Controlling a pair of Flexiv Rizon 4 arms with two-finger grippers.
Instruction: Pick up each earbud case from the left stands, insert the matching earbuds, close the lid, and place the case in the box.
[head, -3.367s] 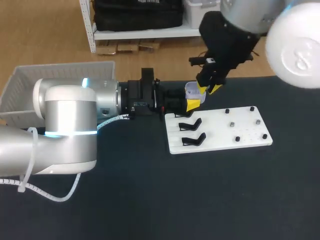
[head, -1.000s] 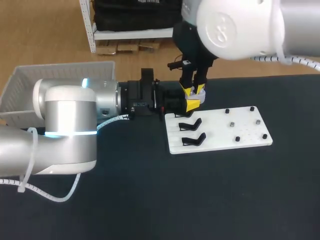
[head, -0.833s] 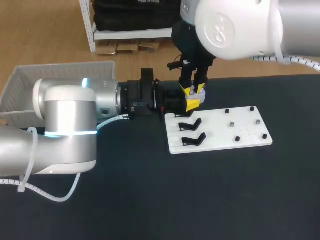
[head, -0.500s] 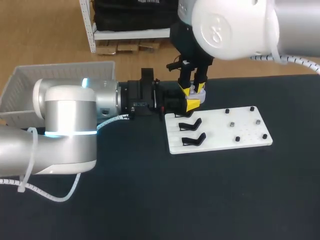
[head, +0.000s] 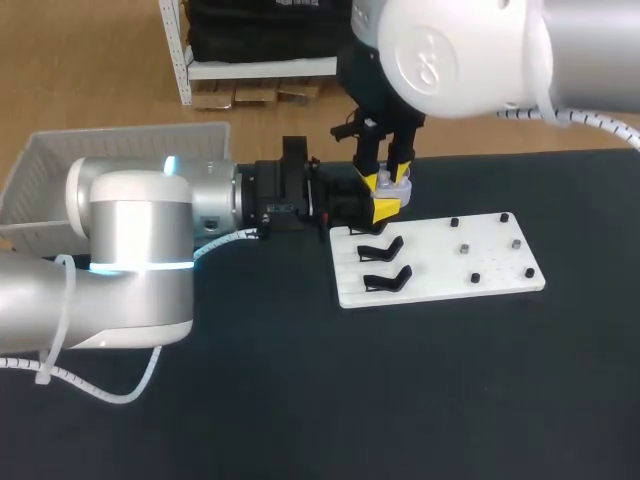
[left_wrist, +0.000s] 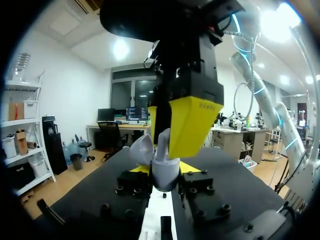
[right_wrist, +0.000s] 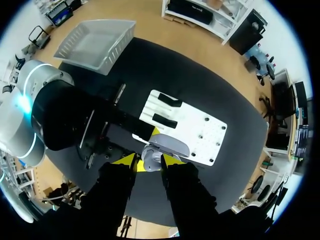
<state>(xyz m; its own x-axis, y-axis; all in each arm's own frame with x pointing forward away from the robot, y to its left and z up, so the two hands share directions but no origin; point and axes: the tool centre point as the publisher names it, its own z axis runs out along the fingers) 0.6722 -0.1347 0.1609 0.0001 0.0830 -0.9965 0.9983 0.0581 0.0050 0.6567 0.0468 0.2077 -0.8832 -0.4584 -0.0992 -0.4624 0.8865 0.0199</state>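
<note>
Head view: right gripper (head: 382, 180) is blocking your earbud case (left_wrist: 164, 175), its grip unclear. Left wrist view is showing left gripper (left_wrist: 166, 169) clamping it.

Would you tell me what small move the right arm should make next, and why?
Probably ease the right pincer straight down a touch: it sits over the case in the left pincer, the lid is open, and no earbud shows seated.

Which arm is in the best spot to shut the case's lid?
Right, probably. The left fingers are shut on the open case, busy holding it, while the right gripper is right by its lid, closed on something.
</note>
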